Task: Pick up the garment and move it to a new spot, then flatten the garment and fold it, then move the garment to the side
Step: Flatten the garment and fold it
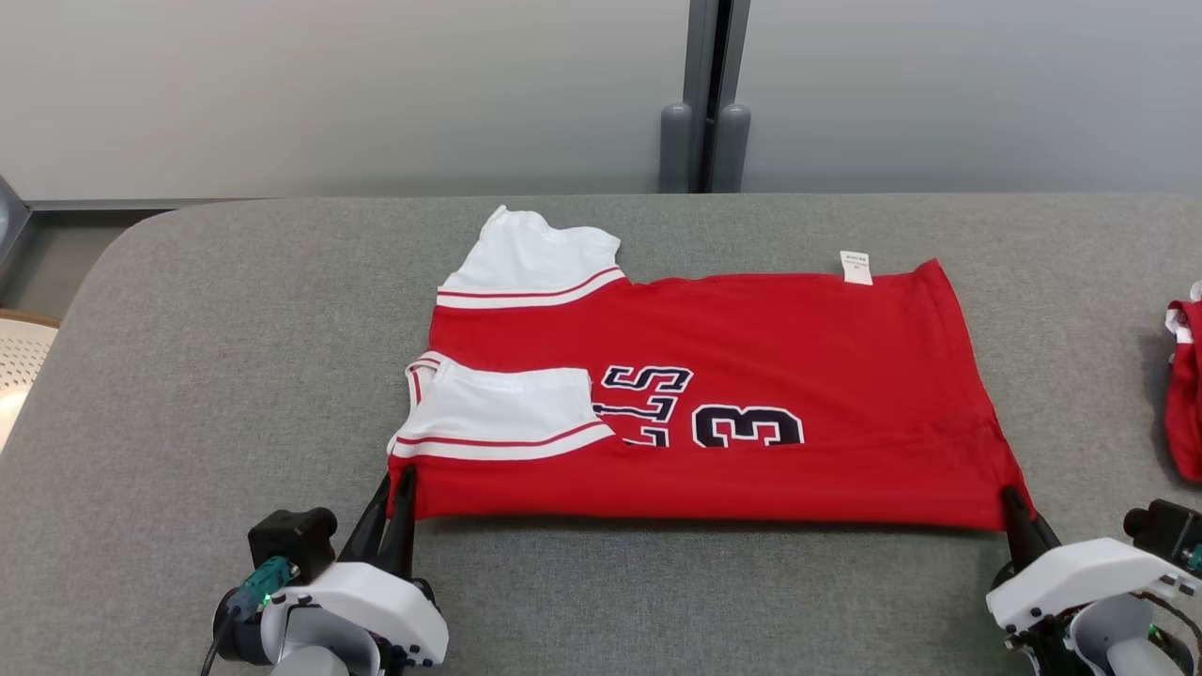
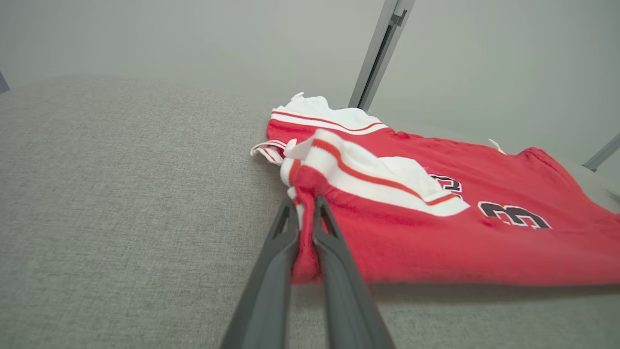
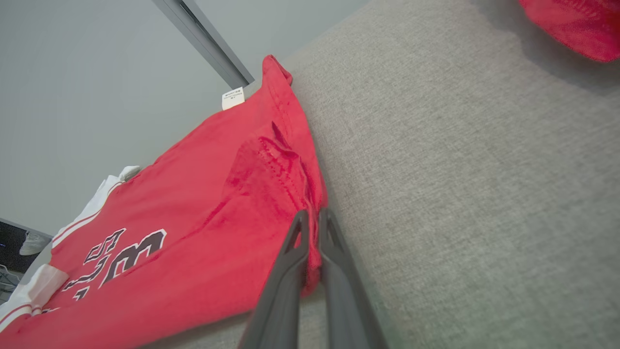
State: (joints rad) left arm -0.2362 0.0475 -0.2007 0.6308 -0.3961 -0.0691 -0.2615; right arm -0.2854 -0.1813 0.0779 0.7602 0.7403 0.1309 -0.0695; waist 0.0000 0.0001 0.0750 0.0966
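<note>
The shirt [image 1: 714, 376], red and white, lies spread across the middle of the grey table [image 1: 188, 357], with its hem toward 3 o'clock in the head view and its shoulder end toward 9. The left gripper [image 1: 399, 483] sits at 7 o'clock, its jaws clamped on the shirt's near corner at the shoulder end. The left wrist view shows red and white cloth bunched between them. The right gripper [image 1: 1012, 498] sits at 5 o'clock, its jaws likewise pinched on the near hem corner, and the right wrist view shows a fold of red cloth caught between them. The shirt's near edge runs straight and taut from one gripper to the other, with a dark shadow on the table under it. One sleeve [image 1: 531, 258] lies flat at 11 o'clock of the shirt. The other sleeve [image 1: 502, 413] is folded over the front at 8 o'clock, partly covering dark lettering beside a number [image 1: 748, 427]. A small white tag [image 1: 855, 267] sticks out at the far edge, toward 1 o'clock. A second red cloth [image 1: 1185, 394] lies at the table's 3 o'clock edge, well apart from the shirt.
</note>
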